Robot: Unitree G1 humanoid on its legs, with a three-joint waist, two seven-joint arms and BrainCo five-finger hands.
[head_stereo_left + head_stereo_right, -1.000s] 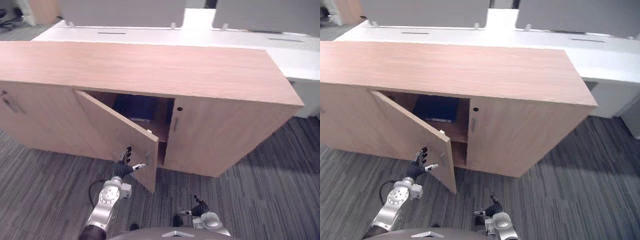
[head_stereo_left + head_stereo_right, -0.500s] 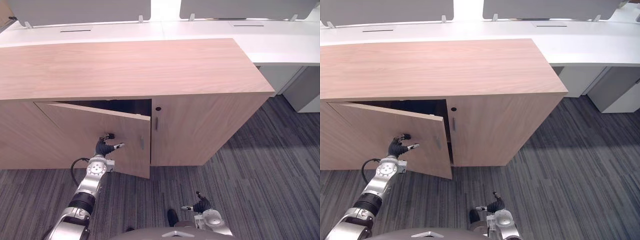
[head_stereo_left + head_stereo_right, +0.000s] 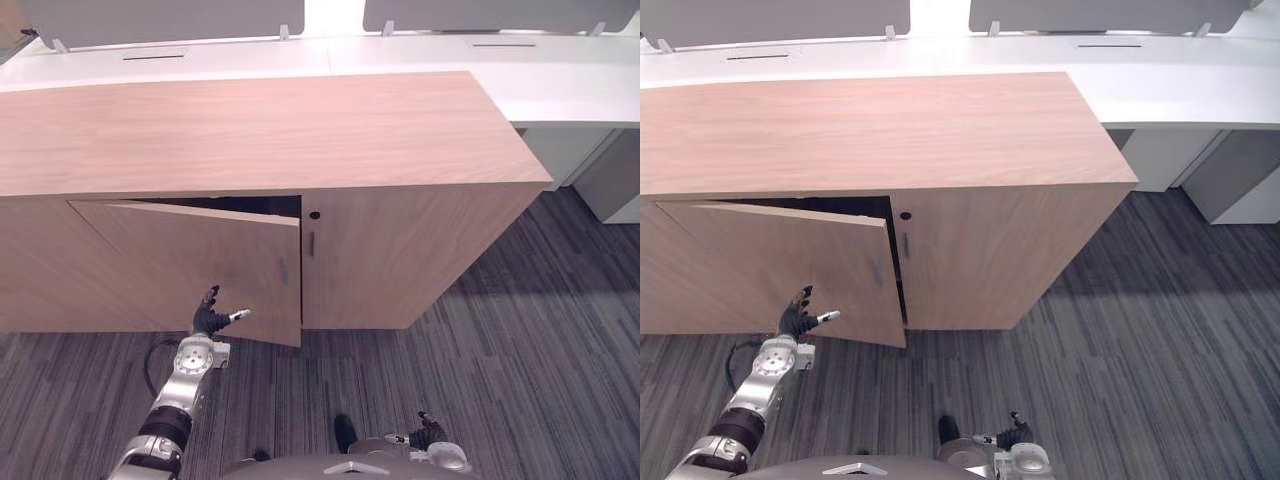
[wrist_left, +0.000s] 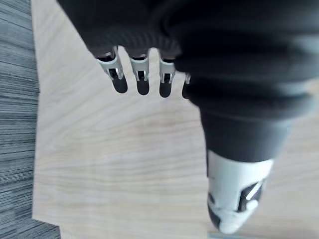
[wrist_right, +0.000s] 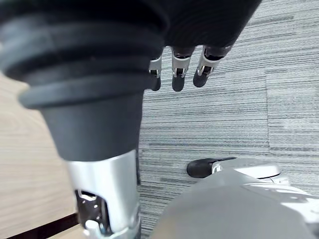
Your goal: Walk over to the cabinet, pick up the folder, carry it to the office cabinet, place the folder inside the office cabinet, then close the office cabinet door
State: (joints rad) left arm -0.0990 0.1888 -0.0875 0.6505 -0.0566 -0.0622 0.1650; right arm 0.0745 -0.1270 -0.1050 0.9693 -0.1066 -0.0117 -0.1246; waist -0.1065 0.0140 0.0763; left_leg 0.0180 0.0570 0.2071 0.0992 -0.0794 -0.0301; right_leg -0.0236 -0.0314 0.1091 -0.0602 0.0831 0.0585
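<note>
- Door-closing judged the step in hand: light-wood hinged cabinet door (image 3: 200, 262) stands slightly ajar on the long light-wood office cabinet (image 3: 280, 130), with a dark slit along its top.
- Left robot hand (image 3: 210, 322) is at the door's lower edge, fingers straight, thumb splayed, holding nothing. Contact unclear.
- To do well: flat fingers nearer the free edge, square push until flush.
- Folder: hidden behind the door, presumably inside; unconfirmed.
- Right robot hand (image 3: 1012, 436) hangs low, slack and empty, over grey striped carpet (image 5: 224, 114).
- Left wrist view gives fingertips (image 4: 142, 84) close to the wood grain; head views give door angle.
</note>
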